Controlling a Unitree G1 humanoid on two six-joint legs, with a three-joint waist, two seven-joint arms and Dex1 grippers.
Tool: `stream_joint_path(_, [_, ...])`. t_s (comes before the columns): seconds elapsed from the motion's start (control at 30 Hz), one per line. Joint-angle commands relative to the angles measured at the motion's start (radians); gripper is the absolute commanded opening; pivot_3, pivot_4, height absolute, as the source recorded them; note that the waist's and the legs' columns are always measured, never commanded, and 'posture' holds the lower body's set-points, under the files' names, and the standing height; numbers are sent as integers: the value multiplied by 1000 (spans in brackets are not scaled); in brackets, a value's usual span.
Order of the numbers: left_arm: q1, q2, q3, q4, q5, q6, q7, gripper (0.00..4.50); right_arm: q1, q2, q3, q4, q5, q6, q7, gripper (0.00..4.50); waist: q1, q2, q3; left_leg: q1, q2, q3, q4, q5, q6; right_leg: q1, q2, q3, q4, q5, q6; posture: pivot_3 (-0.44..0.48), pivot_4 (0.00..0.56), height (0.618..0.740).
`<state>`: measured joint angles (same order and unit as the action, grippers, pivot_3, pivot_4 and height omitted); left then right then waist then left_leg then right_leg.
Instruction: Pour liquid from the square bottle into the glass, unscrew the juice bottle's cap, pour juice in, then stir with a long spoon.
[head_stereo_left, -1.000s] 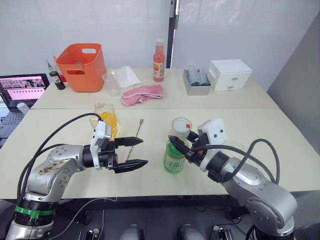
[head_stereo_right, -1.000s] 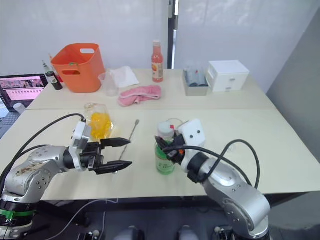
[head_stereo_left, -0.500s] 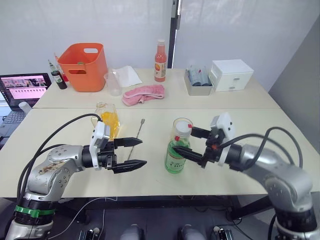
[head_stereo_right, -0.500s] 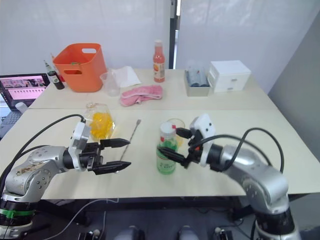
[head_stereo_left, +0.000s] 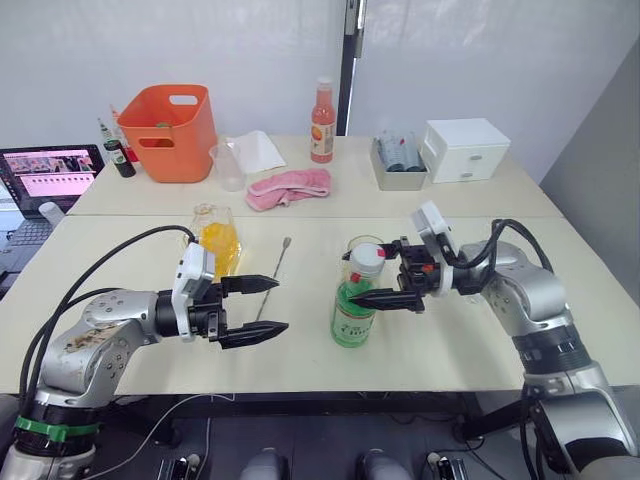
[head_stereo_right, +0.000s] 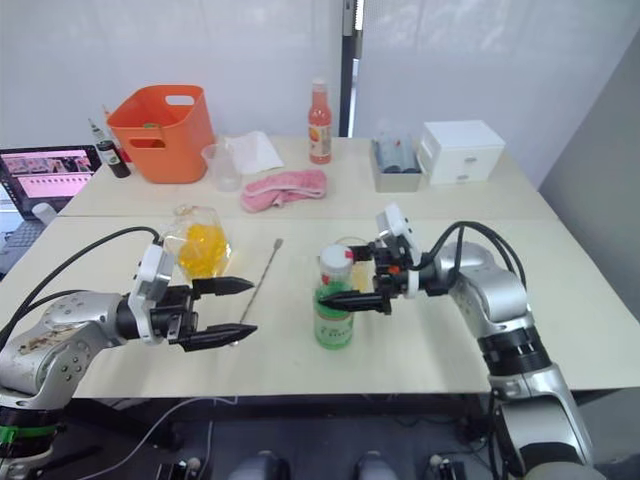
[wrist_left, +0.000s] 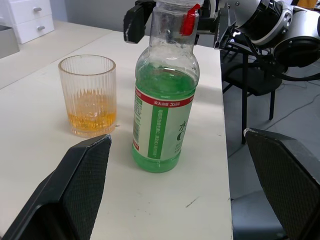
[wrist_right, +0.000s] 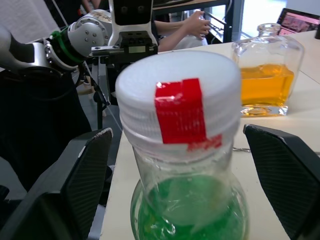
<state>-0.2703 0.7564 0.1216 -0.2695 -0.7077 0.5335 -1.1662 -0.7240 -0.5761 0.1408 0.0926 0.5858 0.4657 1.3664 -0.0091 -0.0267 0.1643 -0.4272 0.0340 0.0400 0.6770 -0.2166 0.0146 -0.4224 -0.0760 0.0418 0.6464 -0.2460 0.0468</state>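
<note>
My left claw (head_stereo_left: 268, 305) still hangs wide open, the juice bottle (head_stereo_left: 353, 299) standing beyond its tips. My right claw (head_stereo_left: 374, 275) has swung round level, spread wide around the cap (head_stereo_left: 365, 254). Behind sits the glass (wrist_left: 90, 95); the square bottle (head_stereo_left: 214, 239) stands beside my left claw.

1. Two pale beige tables (head_stereo_left: 480, 205) set edge to edge, seam running left to right.
2. White wall behind, split by a dark vertical post (head_stereo_left: 347, 60) near the middle.
3. Grey panel (head_stereo_left: 600, 170) closing in the right side.
4. On the far table: orange basket (head_stereo_left: 165, 130), pink cloth (head_stereo_left: 288, 187), white drawer box (head_stereo_left: 460, 149).
5. Open laptop (head_stereo_left: 48, 172) at far left.
</note>
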Motion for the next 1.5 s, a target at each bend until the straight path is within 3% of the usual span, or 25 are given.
stream_joint_path(0.03, [3, 22, 34, -49, -17, 5, 10, 4500, -14, 6, -25, 6, -12, -32, 14, 2957, 0, 0, 0, 0, 0, 0, 0, 0, 0, 0, 0, 0, 0, 0, 0, 0, 150, 715])
stream_joint_path(0.17, [7, 28, 39, -54, -21, 9, 14, 4500, -2, 11, -33, -9, -11, -29, 12, 1683, -2, 0, 0, 0, 0, 0, 0, 0, 0, 0, 0, 0, 0, 0, 0, 0, 150, 715])
stream_joint_path(0.23, [5, 28, 38, -54, -22, 10, 16, 4500, 11, 14, -45, -34, 6, -12, 0, 1340, -2, 0, 0, 0, 0, 0, 0, 0, 0, -1, 0, 0, 1, 0, 0, 0, 150, 715])
stream_joint_path(0.43, [-12, 21, 18, -40, -11, 3, 13, 4500, 95, -4, -94, -249, 52, 94, -133, 1340, 0, 0, 0, -1, 0, 0, 0, 0, 0, -1, 0, 0, 1, 0, 0, 0, 150, 715])
stream_joint_path(0.73, [-29, -7, -15, -30, 4, -18, 7, 4500, 252, 110, -184, -736, 109, 433, -758, 1339, -2, 0, 0, -2, 0, -1, 0, 0, 0, -2, 0, 0, 1, 0, 0, 0, 150, 715])
stream_joint_path(0.87, [-42, -9, -29, -24, 4, -23, -1, 4500, 303, 183, -163, -846, 79, 514, -955, 1339, -1, 0, 0, -2, 0, -1, 0, 0, 0, -2, 0, 0, 1, 0, 0, 0, 150, 715])
stream_joint_path(1.0, [-57, -7, -34, -16, 5, -25, -9, 4500, 330, 228, -153, -884, 58, 538, -1060, 1339, -2, 0, 0, -3, 0, -1, 1, 0, 0, -2, 0, 0, 1, 0, 0, 0, 150, 715])
stream_joint_path(1.23, [-83, -6, -42, -5, 5, -21, -19, 4500, 420, 253, -122, -912, 3, 410, -1085, 1339, -3, 0, 0, -2, 0, -1, 1, 0, 0, -2, 0, 0, 1, 0, 0, 0, 150, 715])
stream_joint_path(1.5, [-99, -5, -52, 13, 9, -22, -36, 4500, 461, 187, -20, -798, -74, 222, -917, 1339, -5, 0, 0, -2, 0, -1, 1, 0, 0, -1, 1, 0, 1, 0, 0, 0, 150, 715])
